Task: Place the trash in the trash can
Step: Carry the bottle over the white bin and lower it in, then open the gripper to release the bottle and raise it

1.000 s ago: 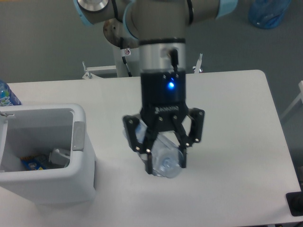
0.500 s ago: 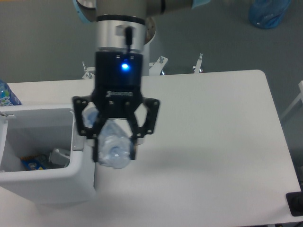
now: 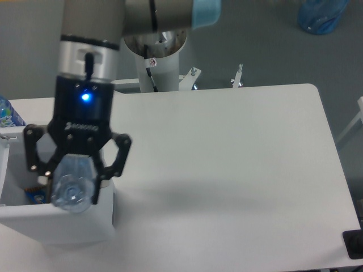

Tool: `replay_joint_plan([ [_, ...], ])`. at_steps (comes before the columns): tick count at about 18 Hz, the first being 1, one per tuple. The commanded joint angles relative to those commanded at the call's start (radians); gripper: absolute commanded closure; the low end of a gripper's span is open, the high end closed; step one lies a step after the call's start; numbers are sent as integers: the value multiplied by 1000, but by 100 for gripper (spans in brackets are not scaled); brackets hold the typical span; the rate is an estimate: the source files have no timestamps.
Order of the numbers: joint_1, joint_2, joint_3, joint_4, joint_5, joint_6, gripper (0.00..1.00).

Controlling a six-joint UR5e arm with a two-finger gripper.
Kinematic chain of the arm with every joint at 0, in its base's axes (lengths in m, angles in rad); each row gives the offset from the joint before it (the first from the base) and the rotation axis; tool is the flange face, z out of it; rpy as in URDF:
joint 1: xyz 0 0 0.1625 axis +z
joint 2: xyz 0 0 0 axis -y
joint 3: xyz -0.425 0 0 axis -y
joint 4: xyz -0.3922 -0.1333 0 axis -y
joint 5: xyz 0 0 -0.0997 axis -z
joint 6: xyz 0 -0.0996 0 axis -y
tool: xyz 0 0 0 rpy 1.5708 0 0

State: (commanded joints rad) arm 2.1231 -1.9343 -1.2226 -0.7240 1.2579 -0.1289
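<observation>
You see the white surface (image 3: 238,170) filling most of the view. The trash can (image 3: 62,224) sits at its left edge, partly hidden behind the gripper. The gripper (image 3: 72,184) hangs above the can's opening, blue light lit on its body. Its fingers (image 3: 105,182) pinch the crushed clear bottle (image 3: 71,187), bottom end facing you, held over the can. A blue scrap (image 3: 35,196) shows inside the can. A blue-labelled bottle (image 3: 7,113) stands at far left
</observation>
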Motion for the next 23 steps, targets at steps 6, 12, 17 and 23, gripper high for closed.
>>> replay_joint_plan([
  [6, -23, -18, -14, 2, 0, 17, 28],
  [12, -23, -9, -37, 2, 2, 97, 0],
  [17, 30, 15, -35, -2, 14, 155, 0],
  [23, 113, 78, -66, -8, 259, 358, 0],
])
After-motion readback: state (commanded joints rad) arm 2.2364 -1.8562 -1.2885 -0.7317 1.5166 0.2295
